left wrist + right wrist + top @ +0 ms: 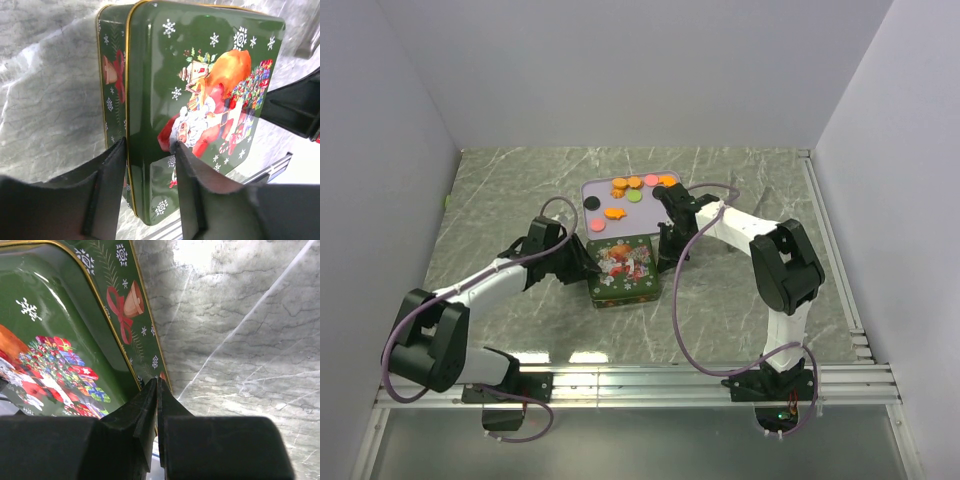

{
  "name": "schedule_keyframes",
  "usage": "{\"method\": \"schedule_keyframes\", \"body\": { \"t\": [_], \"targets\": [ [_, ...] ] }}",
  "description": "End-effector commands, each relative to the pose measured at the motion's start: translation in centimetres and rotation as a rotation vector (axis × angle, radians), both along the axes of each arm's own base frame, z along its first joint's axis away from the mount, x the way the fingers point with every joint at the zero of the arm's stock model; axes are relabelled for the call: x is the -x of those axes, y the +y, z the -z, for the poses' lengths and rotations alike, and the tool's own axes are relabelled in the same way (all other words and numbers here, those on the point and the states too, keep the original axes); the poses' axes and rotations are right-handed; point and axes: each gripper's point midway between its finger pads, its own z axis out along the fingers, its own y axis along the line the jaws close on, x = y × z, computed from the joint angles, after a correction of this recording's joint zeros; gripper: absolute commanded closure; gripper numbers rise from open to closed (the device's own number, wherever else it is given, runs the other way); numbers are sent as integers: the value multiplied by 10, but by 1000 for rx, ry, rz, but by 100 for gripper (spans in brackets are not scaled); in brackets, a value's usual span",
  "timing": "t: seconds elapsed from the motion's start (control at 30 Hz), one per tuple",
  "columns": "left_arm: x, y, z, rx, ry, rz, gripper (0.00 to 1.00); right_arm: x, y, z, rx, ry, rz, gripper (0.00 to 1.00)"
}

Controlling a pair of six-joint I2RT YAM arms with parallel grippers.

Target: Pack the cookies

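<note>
Lying on pale tray (630,223), cookies (632,183), mostly orange, some black, pink, green

White walls (620,70) enclose a grey-green marbled tabletop (500,200); aluminium rail (650,385) at front.

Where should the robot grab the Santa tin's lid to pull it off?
Probably by the lid's gold-edged rim, coming in from the tin's left or right side. The top is broad, flat and smooth, too wide for fingers to pinch across. The tin lies flat on the table, so only that thin lip along the edge offers a hold.
</note>
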Motion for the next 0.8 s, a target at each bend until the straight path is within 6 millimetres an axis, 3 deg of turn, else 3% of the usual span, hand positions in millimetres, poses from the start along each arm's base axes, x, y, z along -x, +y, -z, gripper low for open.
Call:
{"method": "schedule_keyframes", "body": {
  "t": [0.0,0.07,0.13,0.37,0.47,0.77],
  "targets": [
    [23,3,26,-20,82,0,64,-2,17,-8,-50,-15,-25,90],
    [26,5,31,-23,89,-6,68,0,16,-7,-48,-9,-26,91],
    [27,6,32,-26,94,-9,65,1,16,-6,-46,-7,-27,91],
    [25,13,29,-67,86,-24,29,1,16,-4,-44,-4,-22,92],
    [23,16,25,-83,80,-29,18,0,15,-5,-38,-8,-20,92],
    [17,24,2,-106,39,-48,10,-3,9,-7,-6,-24,-6,91]
  ]
}}
